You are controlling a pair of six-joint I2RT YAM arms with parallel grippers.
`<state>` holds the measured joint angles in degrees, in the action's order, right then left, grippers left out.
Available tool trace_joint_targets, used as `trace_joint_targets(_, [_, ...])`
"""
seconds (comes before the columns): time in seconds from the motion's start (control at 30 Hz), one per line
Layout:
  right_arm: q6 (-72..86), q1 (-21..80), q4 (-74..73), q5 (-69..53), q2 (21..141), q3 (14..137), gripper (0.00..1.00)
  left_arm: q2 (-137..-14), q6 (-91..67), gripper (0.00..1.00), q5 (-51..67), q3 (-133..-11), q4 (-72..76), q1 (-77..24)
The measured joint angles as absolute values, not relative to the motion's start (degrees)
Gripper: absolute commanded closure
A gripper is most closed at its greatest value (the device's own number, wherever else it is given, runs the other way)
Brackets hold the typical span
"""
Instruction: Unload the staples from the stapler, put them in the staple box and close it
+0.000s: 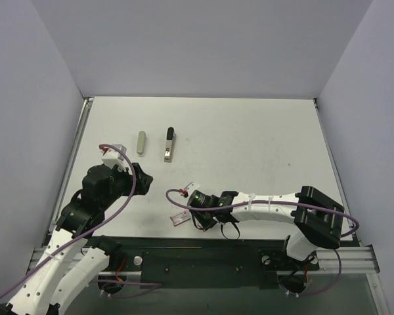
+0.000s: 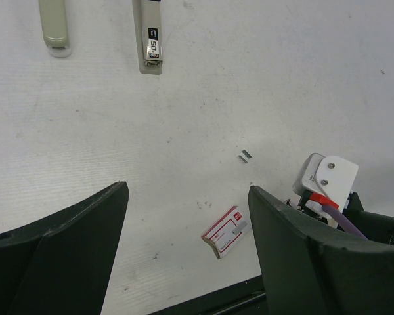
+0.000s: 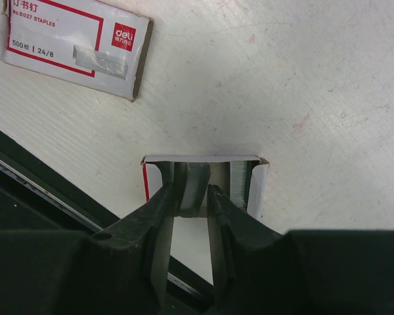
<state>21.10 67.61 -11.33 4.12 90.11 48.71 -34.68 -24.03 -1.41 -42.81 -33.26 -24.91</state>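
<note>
Right hand (image 3: 196, 197) amid staples (image 3: 240, 180) in open tray (image 3: 263, 190)

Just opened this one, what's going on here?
The right hand is down near the front edge of the table. Its fingers look pinched on a staple strip inside a small open tray, beside the red-and-white staple box. The left hand hovers open and empty. The stapler lies untouched farther back.

The right hand (image 3: 196, 194) flanks a staple strip (image 3: 197, 176) in an open tray (image 3: 261, 190) near a red-and-white box (image 3: 72, 46).
</note>
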Motion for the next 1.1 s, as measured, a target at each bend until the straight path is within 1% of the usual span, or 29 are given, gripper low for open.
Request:
trace_joint_targets(0.13, [21.2, 67.7, -11.3, 4.1, 90.1, 48.7, 0.68, -34.7, -24.0, 0.16, -1.4, -42.8, -33.3, -24.9])
trace_joint_targets(0.37, [21.2, 68.2, -11.4, 4.3, 90.0, 48.7, 0.68, -34.7, -24.0, 0.16, -1.4, -42.8, -33.3, -24.9])
trace_joint_targets(0.43, [21.2, 68.3, -11.8, 4.8, 89.5, 48.7, 0.73, -34.7, -24.0, 0.16, -1.4, -42.8, -33.3, -24.9])
trace_joint_targets(0.47, [21.3, 68.3, -12.0, 5.0, 88.9, 48.7, 0.78, -34.7, -24.0, 0.16, -1.3, -42.7, -33.3, -24.9])
trace_joint_targets(0.5, [21.2, 68.3, -12.1, 5.4, 88.2, 48.7, 0.81, -34.7, -24.0, 0.16, -1.3, -42.7, -33.3, -24.9])
trace_joint_targets(0.53, [21.3, 68.3, -12.3, 5.8, 87.5, 48.7, 0.87, -34.7, -24.0, 0.16, -1.3, -42.7, -33.3, -24.9])
trace_joint_targets(0.57, [21.4, 68.3, -12.3, 6.1, 86.8, 48.7, 0.9, -34.7, -24.0, 0.16, -1.2, -42.7, -33.3, -24.9])
trace_joint_targets(0.63, [21.5, 68.3, -12.5, 6.7, 85.9, 48.7, 1.0, -34.7, -24.0, 0.16, -1.2, -42.7, -33.3, -24.9])
trace_joint_targets(1.1, [21.8, 68.3, -13.3, 7.8, 85.5, 48.7, 1.0, -34.7, -24.0, 0.16, -1.2, -42.6, -33.3, -24.9])
